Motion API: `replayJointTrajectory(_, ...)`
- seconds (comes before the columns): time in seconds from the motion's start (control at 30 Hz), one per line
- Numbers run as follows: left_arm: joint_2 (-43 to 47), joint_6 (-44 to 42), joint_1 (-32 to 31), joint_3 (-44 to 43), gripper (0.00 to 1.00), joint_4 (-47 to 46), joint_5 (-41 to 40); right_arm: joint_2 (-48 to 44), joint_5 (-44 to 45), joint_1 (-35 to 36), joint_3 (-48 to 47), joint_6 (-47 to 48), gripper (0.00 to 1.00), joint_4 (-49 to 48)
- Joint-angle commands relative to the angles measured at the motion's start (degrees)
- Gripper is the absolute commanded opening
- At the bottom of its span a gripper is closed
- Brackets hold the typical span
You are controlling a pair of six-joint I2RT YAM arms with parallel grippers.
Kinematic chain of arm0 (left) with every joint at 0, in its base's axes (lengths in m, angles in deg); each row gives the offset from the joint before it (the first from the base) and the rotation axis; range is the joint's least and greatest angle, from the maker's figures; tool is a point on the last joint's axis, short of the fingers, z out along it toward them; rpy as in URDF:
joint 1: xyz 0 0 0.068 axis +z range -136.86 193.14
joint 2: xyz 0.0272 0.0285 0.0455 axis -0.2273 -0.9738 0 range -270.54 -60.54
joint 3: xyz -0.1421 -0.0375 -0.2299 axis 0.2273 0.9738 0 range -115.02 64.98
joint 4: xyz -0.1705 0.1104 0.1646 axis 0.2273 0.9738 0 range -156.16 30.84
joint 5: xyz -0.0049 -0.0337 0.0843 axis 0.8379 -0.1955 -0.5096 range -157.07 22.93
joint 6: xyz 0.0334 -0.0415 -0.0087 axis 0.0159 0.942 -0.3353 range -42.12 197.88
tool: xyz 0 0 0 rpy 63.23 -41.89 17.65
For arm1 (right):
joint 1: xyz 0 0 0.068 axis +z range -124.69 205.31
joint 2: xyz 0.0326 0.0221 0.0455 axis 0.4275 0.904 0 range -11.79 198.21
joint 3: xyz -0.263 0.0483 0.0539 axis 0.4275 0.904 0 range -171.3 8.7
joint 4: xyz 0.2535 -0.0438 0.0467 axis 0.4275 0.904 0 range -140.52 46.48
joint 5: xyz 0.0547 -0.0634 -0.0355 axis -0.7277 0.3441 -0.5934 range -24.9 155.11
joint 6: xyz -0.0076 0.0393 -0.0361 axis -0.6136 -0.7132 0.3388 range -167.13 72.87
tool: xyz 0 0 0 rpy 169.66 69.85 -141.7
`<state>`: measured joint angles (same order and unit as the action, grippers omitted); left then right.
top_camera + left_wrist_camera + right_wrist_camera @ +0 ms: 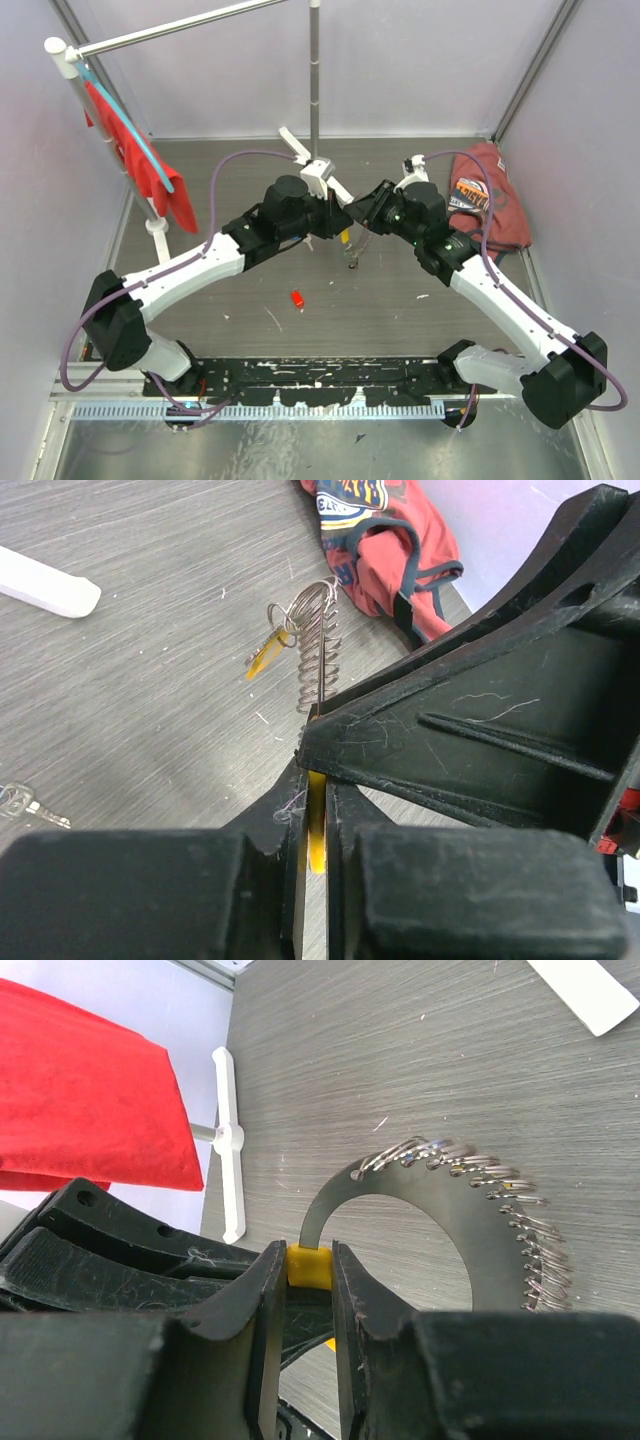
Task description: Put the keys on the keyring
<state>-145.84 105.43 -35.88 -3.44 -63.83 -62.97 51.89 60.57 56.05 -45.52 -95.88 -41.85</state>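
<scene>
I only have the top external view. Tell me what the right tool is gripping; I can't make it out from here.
Observer: The right wrist view shows the right tool shut on a yellow block of the keyring, its silvery rings fanned along a curved grey strip.
Operator: Now report the left tool.
Observer: The left wrist view shows it shut on a thin yellow piece, seen edge-on in its grip.
Operator: Find another key besides the red key.
Observer: The left wrist view shows a silvery key lying on the table at that picture's left edge; head colour unclear.
</scene>
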Motion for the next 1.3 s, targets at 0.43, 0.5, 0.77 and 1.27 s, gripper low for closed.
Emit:
replayJointTrajectory(0.43,5.3,-5.9,-0.1,-0.7,0.00,5.2,-6.7,-5.9,0.6,0.1,-9.9,9.1,0.66,6.6)
replayJointTrajectory(0.5,6.8,-7.8,0.0,-0.9,0.00,7.4,-7.8,-7.5,2.2,0.1,-10.9,12.9,0.67,8.8)
replayJointTrajectory(0.77,5.5,-12.4,-0.1,-14.9,0.00,32.3,-17.5,-11.9,9.9,0.1,-11.3,24.4,0.71,10.7)
replayJointTrajectory(1.27,5.3,-22.6,0.0,-24.3,0.00,61.3,-13.4,-7.5,-1.1,0.1,-11.5,34.1,0.66,9.7)
